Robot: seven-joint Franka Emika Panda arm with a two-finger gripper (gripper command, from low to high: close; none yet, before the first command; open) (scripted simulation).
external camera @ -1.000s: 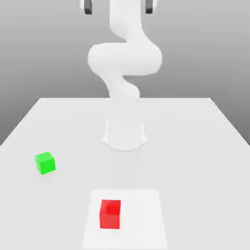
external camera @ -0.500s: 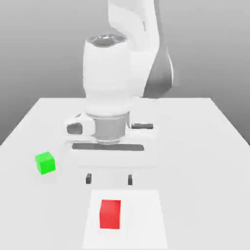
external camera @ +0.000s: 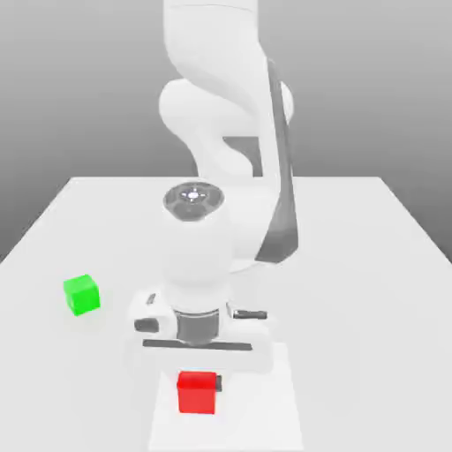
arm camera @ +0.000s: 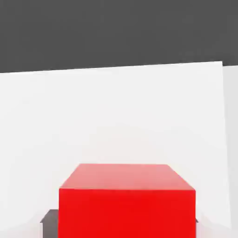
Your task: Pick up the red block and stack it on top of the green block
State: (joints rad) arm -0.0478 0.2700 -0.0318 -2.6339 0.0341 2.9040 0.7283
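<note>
The gripper (external camera: 199, 383) had its fingers clamped on the red block (external camera: 197, 394), low and left of centre in the exterior view, so the grasping step was in hand. The next move called for a straight lift, then a carry toward the green block (external camera: 82, 295) at mid-left.

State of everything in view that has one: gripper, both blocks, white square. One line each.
Gripper: down at the red block, fingers closed on it from two sides.
Red block: between the fingers, over the white square, not on the green block.
Green block: upright on the table, nothing on top.
White square: flat on the table, partly under the arm in the exterior view.
</note>
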